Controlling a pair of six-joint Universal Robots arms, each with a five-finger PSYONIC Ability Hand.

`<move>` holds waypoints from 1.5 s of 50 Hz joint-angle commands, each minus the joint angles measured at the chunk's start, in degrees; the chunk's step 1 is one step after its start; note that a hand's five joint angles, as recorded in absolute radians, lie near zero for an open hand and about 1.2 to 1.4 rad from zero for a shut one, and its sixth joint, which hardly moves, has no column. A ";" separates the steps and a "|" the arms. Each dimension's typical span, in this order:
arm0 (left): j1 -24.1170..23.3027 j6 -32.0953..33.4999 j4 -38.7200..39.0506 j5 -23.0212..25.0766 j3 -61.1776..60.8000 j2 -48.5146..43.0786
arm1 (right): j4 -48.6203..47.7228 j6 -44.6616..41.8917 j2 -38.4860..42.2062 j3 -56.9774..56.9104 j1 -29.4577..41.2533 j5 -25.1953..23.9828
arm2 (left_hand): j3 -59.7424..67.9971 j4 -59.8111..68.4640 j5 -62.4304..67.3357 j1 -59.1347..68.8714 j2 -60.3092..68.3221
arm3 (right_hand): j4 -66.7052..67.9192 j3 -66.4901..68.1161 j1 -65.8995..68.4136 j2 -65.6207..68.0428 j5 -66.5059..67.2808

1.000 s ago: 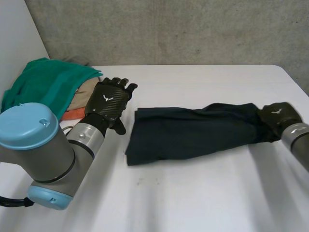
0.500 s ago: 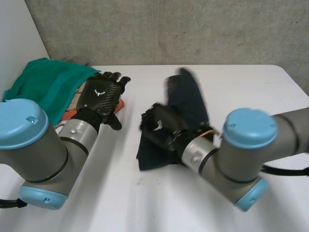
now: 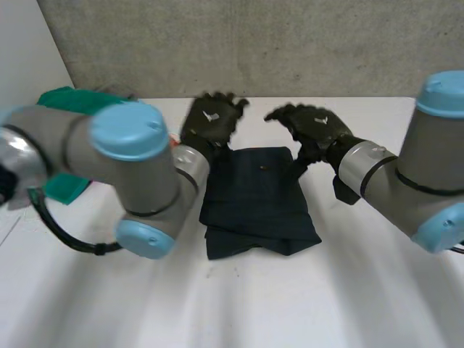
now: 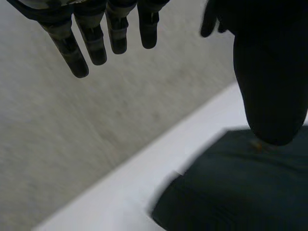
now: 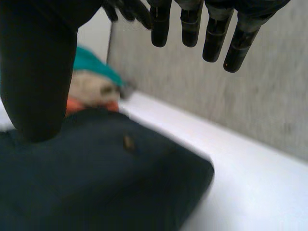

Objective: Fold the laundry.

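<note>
The dark cloth (image 3: 255, 199) lies folded into a rough rectangle in the middle of the tabletop (image 3: 239, 304). It is in at least two layers, and a lower layer pokes out along its 6 o'clock edge. It looks soft, limp and light, so it would likely sag from any single hold and its layers would slide over one another. For another fold, the safest hold is probably a pinch through all the layers at the two far corners, at about 11 and 1 o'clock on the cloth, with both corners moved together.

The left hand (image 3: 212, 122) hovers over the 11 o'clock corner with its back turned up. Its fingers (image 4: 96, 45) are straight and slightly spread and hold nothing, and the cloth's corner lies below them, apart from them. The right hand (image 3: 313, 125) hangs over the 1 o'clock corner with its wrist bent inward. Its fingers (image 5: 191, 26) are also straight and empty, with the thumb set apart from them. I cannot tell whether that thumb brushes the cloth. The two hands face each other across the far edge, near but not touching.

A pile of other laundry (image 5: 94, 84), green over beige and orange, sits at about 10 o'clock from the cloth.
</note>
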 commanded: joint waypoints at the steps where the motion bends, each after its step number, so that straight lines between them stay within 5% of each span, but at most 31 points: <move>1: -1.10 0.53 -7.28 -0.09 6.14 -10.43 | 9.41 -8.84 13.17 -10.67 0.52 6.51 | -1.32 -0.77 -1.77 -0.10 -0.92 | -3.60 -2.35 -1.48 -2.69 -3.74; 11: -0.75 7.72 -13.09 -0.53 5.62 -13.69 | 9.67 -14.65 21.18 -13.93 1.31 9.07 | -0.64 -0.10 -1.10 0.58 -0.24 | -3.60 -2.35 -1.48 -2.69 -3.74; 21: -0.22 10.73 -12.39 0.87 2.90 -6.41 | 8.01 -13.16 9.95 -8.32 0.69 9.07 | -0.98 -0.44 -1.44 0.24 -0.58 | -3.60 -2.35 -1.48 -2.69 -3.74; 31: 4.52 3.53 -12.48 14.92 -7.99 12.49 | -2.02 1.50 -2.98 11.00 -5.88 10.48 | -1.32 -0.77 -1.77 -0.10 -0.92 | -3.60 -2.35 -1.48 -2.69 -3.74; 37: 8.38 -4.46 -12.83 28.62 -13.71 18.29 | -0.70 2.40 -2.99 17.26 -7.75 8.11 | -0.81 -0.27 -1.27 0.41 -0.41 | -3.60 -2.35 -1.48 -2.69 -3.74; 41: 10.05 -7.28 -12.74 32.60 -15.03 19.09 | -1.31 2.93 -0.27 18.59 -7.04 5.56 | -0.64 -0.10 -1.10 0.57 -0.25 | -3.60 -2.35 -1.48 -2.69 -3.74; 62: 9.97 -7.64 -12.56 32.61 -15.39 18.83 | -6.32 9.52 10.98 10.51 -0.45 6.16 | -0.64 -0.10 -1.10 0.57 -0.25 | -3.37 -2.12 -1.25 -2.46 -3.51; 75: 10.06 -7.47 -12.48 32.69 -15.74 18.56 | -6.50 10.14 14.86 4.00 1.75 8.98 | -0.64 -0.10 -1.10 0.57 -0.25 | 8.94 10.19 11.05 9.84 8.79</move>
